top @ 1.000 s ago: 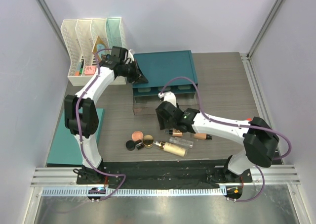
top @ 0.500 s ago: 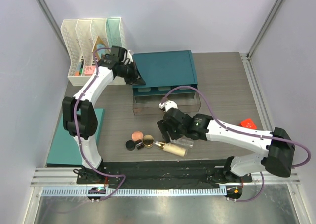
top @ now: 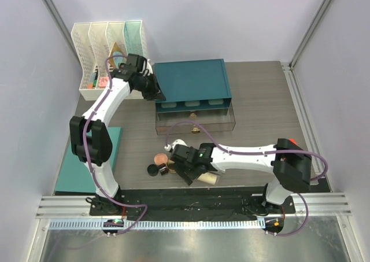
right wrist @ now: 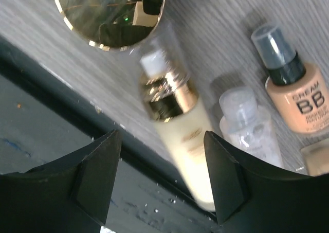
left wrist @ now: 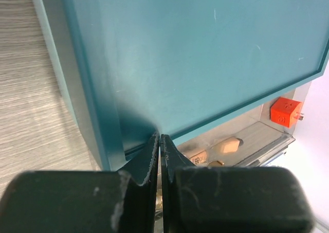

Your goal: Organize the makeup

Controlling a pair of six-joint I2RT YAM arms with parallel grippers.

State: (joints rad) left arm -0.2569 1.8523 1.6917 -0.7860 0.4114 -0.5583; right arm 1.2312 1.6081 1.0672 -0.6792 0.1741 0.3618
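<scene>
cream foundation bottle (right wrist: 180, 135) lies under the spread right fingers (right wrist: 95, 181); left fingers (left wrist: 141, 166) press together beside the teal organizer (left wrist: 205, 53).

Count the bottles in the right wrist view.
3: gold-collared pump bottle centre, clear bottle beside it, BB cream bottle at right. A beige sliver at the frame edge may be a fourth.

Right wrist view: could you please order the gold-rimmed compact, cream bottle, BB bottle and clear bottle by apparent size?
1. cream bottle
2. gold-rimmed compact and BB bottle: look alike and both are cropped at the picture edge, so unranked
3. clear bottle, partly hidden
</scene>
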